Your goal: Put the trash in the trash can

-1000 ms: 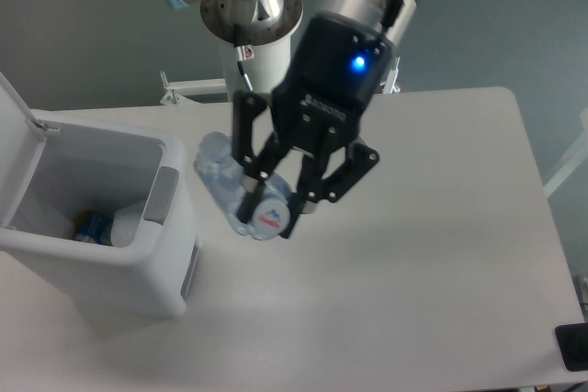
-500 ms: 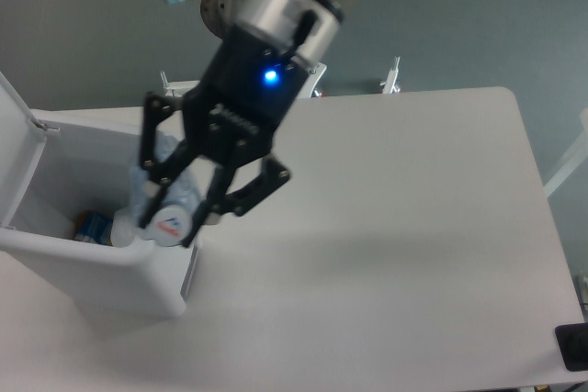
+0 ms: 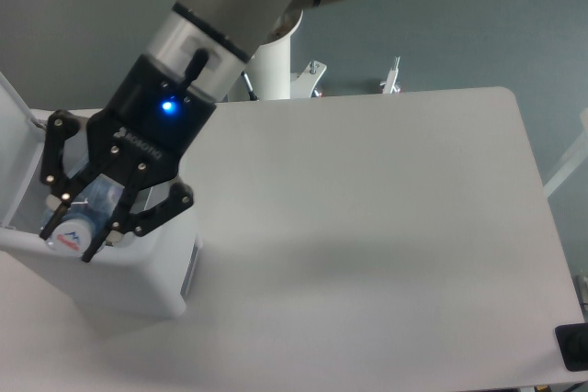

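Note:
The gripper [image 3: 72,227] hangs right above the open mouth of the trash can [image 3: 138,273], a boxy white bin at the table's left edge. It is shut on the trash, a crushed clear plastic bottle [image 3: 75,222] with a blue-red label, which is held tilted with its label end low over the bin's near rim. The arm and gripper hide most of the bin's inside. The bin's white lid [image 3: 14,149] stands open at the far left.
The white table [image 3: 367,227] stretches to the right of the bin. The arm's white base column [image 3: 271,66] stands behind the table's far edge. A small black object [image 3: 574,346] sits at the near right corner.
The gripper has carried the bottle leftward, from over the table beside the bin to above the bin's opening, and has come lower.

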Robot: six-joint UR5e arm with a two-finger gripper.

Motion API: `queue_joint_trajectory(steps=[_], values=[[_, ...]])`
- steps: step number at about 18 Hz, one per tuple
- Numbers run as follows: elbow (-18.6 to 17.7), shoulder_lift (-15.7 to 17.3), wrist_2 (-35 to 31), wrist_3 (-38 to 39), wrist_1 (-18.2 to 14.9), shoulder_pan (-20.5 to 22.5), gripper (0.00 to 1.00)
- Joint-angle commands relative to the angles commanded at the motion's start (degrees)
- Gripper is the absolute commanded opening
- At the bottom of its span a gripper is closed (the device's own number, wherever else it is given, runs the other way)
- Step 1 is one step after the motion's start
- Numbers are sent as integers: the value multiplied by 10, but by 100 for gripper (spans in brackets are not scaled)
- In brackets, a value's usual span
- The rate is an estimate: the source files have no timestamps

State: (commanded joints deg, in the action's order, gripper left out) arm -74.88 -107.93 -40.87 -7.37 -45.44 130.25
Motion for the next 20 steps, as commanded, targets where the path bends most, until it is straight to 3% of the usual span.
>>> queue_joint_trajectory(steps=[1,3,6,8,11,17,20], values=[[-4,3,0,-8,1,1,79],[-21,18,0,-22,1,1,100],[-61,32,0,-60,1,11,100],[-83,52,0,-77,1,44,100],[-80,52,-16,-96,0,90,100],[-104,33,-219,-280,-4,153,100],[-108,-8,-327,-332,-6,156,100]])
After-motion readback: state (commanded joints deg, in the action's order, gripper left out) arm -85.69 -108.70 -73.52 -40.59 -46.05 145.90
